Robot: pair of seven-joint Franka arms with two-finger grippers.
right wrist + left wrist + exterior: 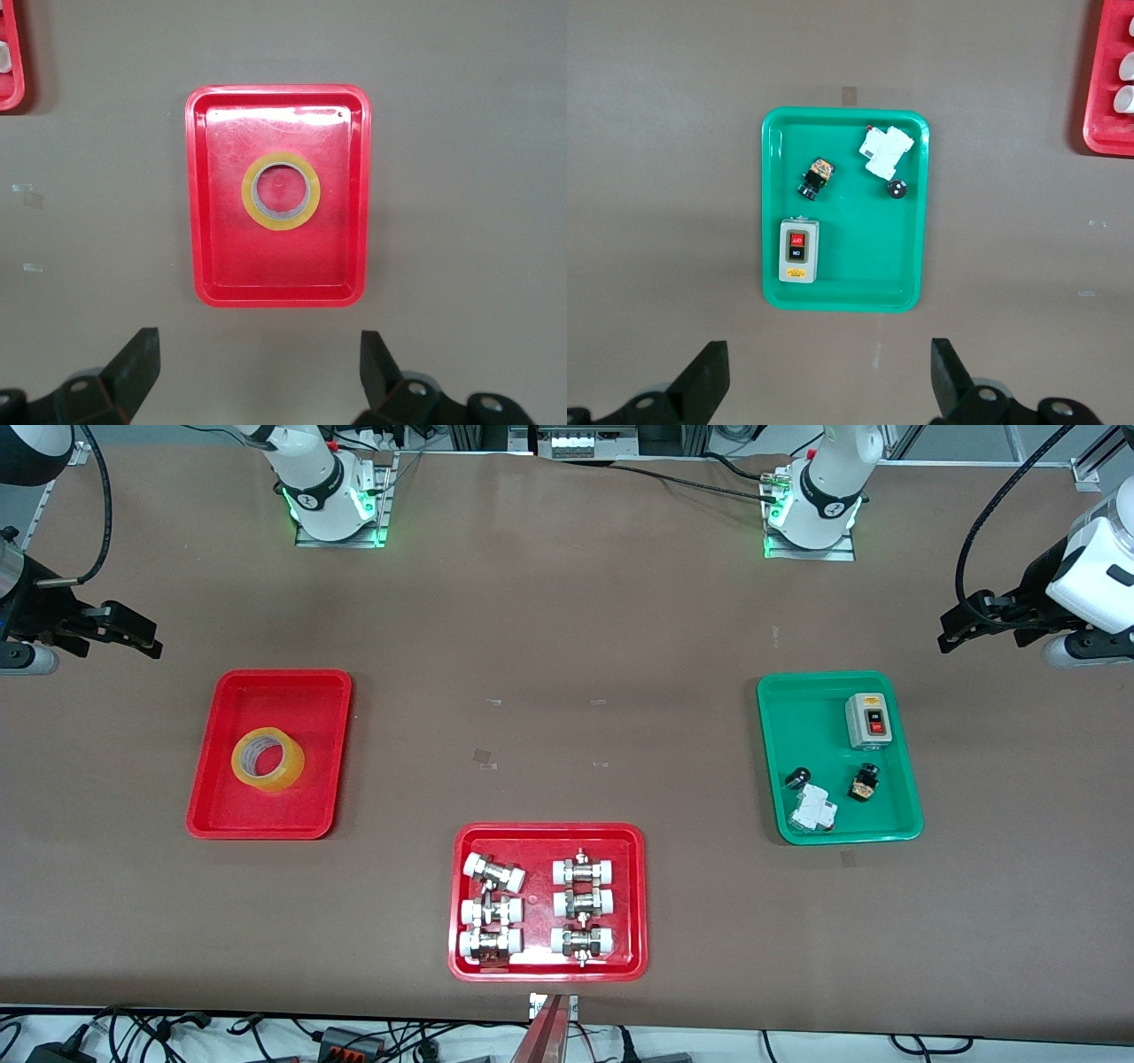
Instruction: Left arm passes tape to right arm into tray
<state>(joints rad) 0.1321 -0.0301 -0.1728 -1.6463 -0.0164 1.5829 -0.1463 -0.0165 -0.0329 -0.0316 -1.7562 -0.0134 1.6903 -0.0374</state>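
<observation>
Reading across the front view from the right arm's end of the bench to the left arm's end.

Right gripper [133, 633]: hangs over bare bench close to the edge at the right arm's end, holding nothing. Its wrist view shows the two fingers [133, 363] spread wide.

Red tray [232, 815]: plain, no dividers, near that same end of the bench. The tape [268, 759] lies flat inside it, hole upward, about mid-tray. Tape and right gripper are well apart; the roll sits nearer the front camera than the spot the gripper is over.

Second red tray [461, 908]: mid-bench at the edge nearest the front camera, holding white-capped metal fittings [493, 873]. No part in this task.

Green tray [771, 762]: toward the left arm's end, with a grey switch box [870, 720] and small electrical parts.

Left gripper [961, 631]: over bare bench close to the edge at the left arm's end, empty, fingers [704, 372] set wide apart. The whole bench lies between it and the tape.

Judgement: the tape rests in its tray, so the hand-over and drop look complete. Both arms appear parked. No further grasp seems called for; at most, hold the arms clear.
</observation>
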